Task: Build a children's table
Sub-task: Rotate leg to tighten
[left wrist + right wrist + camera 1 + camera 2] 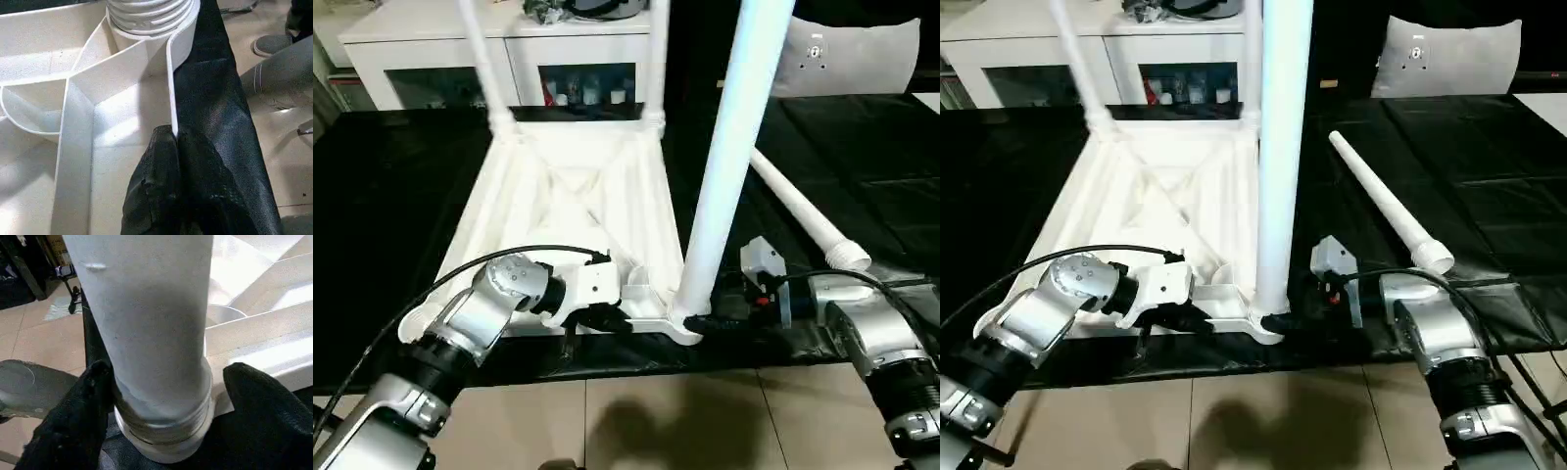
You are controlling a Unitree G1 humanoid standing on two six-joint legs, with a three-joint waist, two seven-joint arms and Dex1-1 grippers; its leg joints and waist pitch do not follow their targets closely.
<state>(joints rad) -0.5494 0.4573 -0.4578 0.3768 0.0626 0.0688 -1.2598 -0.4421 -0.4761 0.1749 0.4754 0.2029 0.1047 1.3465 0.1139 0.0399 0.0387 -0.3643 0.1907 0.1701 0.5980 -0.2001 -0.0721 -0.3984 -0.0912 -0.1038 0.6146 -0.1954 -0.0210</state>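
Silver forearms lowest in the head views, each ending at the near edge of the upturned white plastic rectangular tabletop [568,196], ribbed underside up on the black-draped counter [391,196]. Left claw [597,318] pinched shut on the thin near rim wall, apparently steadying the piece. Right claw [705,321] spread open around the base of the long tapered white tube leg [729,147] standing in the near right corner socket: one black finger [88,401] against the tube, the other just clear of it, so no firm grip. Threaded collar [161,426] at the foot of that leg visible above the socket, so probably not screwed fully home, though hard to be sure. Two more white legs upright in the far corners, far left leg [481,59] and far right leg [656,59], in front of the white glass-door cabinet [431,49]. Fourth white tube leg [798,211] lying loose on the black cover, to the right of the tabletop and apart from it. Near left corner partly hidden behind the left arm, no leg rising from it. Judged roughly three-quarters done — left to do: seat the near right leg, fit the loose one, turn the table upright.
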